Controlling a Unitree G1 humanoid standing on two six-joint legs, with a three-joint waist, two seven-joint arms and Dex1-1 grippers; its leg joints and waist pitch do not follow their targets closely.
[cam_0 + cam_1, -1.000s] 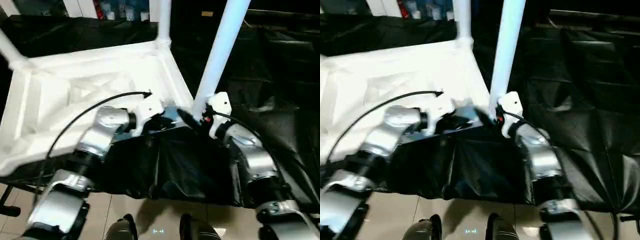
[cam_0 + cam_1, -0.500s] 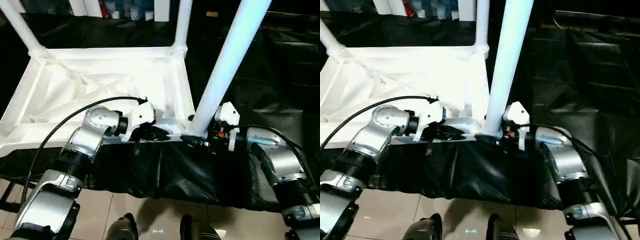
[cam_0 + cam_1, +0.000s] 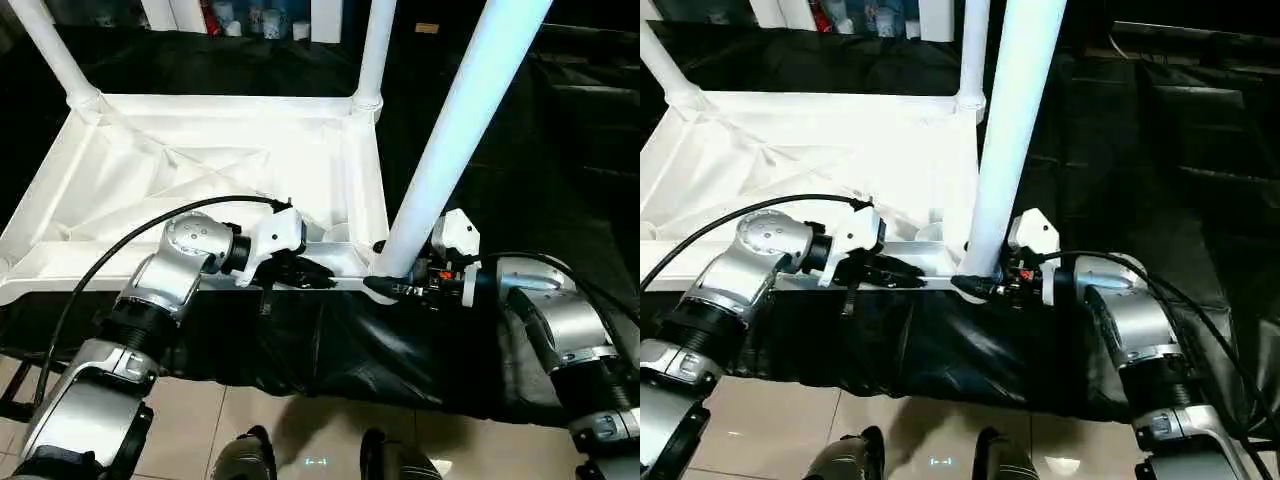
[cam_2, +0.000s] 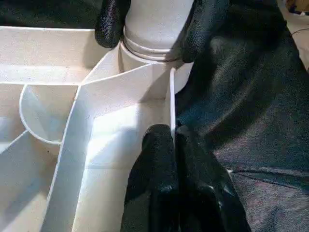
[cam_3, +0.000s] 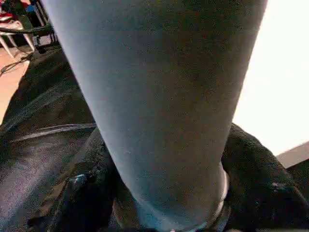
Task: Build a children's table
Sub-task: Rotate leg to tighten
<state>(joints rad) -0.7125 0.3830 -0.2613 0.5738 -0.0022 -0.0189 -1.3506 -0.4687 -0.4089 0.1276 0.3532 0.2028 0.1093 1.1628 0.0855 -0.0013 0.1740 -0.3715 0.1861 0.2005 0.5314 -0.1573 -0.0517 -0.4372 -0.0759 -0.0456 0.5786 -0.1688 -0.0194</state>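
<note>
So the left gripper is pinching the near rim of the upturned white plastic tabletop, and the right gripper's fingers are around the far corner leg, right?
Not quite. The right gripper has its fingers around the near right white tube leg, at its base, as the left eye view shows. The left gripper does pinch the upturned white plastic tabletop's near rim.

Children's table, white plastic, lying upside down on black sheeting, ribbed underside facing up. White tube legs rise from three round corner sockets: far left, far right, and near right.
</note>
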